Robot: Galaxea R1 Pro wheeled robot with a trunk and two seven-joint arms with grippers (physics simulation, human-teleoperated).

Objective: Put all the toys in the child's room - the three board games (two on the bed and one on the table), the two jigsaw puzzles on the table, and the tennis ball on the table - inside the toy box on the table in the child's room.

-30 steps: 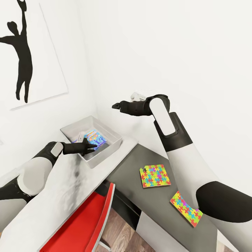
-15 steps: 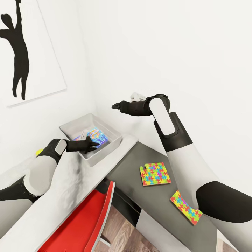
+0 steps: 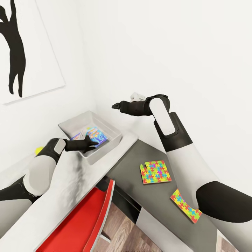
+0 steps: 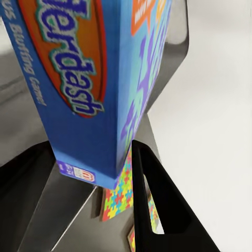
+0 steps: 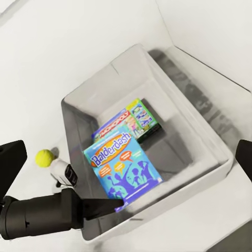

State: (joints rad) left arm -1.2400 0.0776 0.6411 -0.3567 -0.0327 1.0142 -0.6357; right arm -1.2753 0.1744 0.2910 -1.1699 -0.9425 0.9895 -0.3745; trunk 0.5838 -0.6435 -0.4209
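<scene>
Since the earlier frame the left gripper (image 3: 91, 144) has pushed further over the near wall of the toy box (image 3: 115, 144), carrying the blue board game (image 5: 123, 164) deeper inside; the wall picture has slid leftward, so the camera has also turned. Left fingers (image 4: 157, 205) are closed on the blue game's lower edge, and it leans tilted against the near wall, not yet flat. One other board game (image 5: 128, 122) already lies on the box floor. The right gripper (image 3: 117, 105) hovers above the box, its fingers spread and holding nothing. The tennis ball (image 5: 44, 157) sits on the table (image 3: 70, 182) beside the box, near the left forearm. Both jigsaw puzzles (image 3: 155, 172) lie on the lower dark cabinet top (image 3: 133, 168), well apart from the box. Risks, in my judgement: released while tilted, the blue game may stay propped on the wall or tip out; withdrawing the arm could drag the box or knock the ball rolling.
</scene>
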